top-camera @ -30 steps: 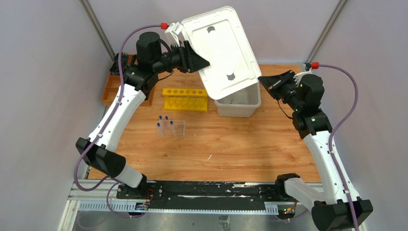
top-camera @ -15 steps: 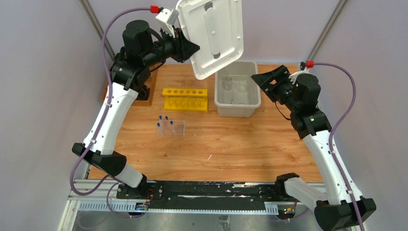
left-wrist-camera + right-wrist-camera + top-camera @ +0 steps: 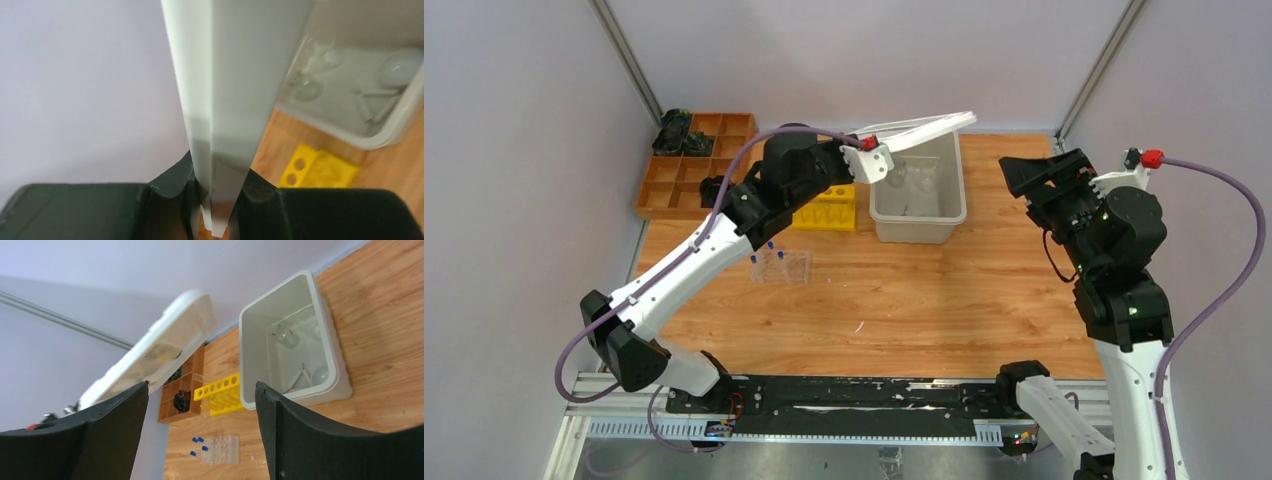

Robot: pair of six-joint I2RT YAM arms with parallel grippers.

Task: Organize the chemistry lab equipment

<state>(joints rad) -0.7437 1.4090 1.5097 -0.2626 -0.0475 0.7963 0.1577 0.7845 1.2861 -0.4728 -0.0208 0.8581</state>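
My left gripper (image 3: 870, 160) is shut on the edge of the white lid (image 3: 919, 128), which it holds nearly flat, tilted, over the back left of the open grey bin (image 3: 919, 228). In the left wrist view the lid (image 3: 235, 75) runs up from between the pads. Clear glassware (image 3: 307, 87), a white round dish (image 3: 400, 67) and a small white triangle (image 3: 372, 102) lie in the bin. The clear tube rack (image 3: 786, 266) lies on the table, with blue-capped tubes (image 3: 762, 250) in it. My right gripper (image 3: 1024, 175) is open and empty, right of the bin.
A yellow tube rack (image 3: 829, 210) stands left of the bin, partly under the left arm. A wooden compartment tray (image 3: 686, 168) with black objects sits at the back left. Grey walls close in on both sides.
The left arm has swung the lid down from upright behind the bin to nearly flat over it. The right gripper has opened and drawn back to the right.
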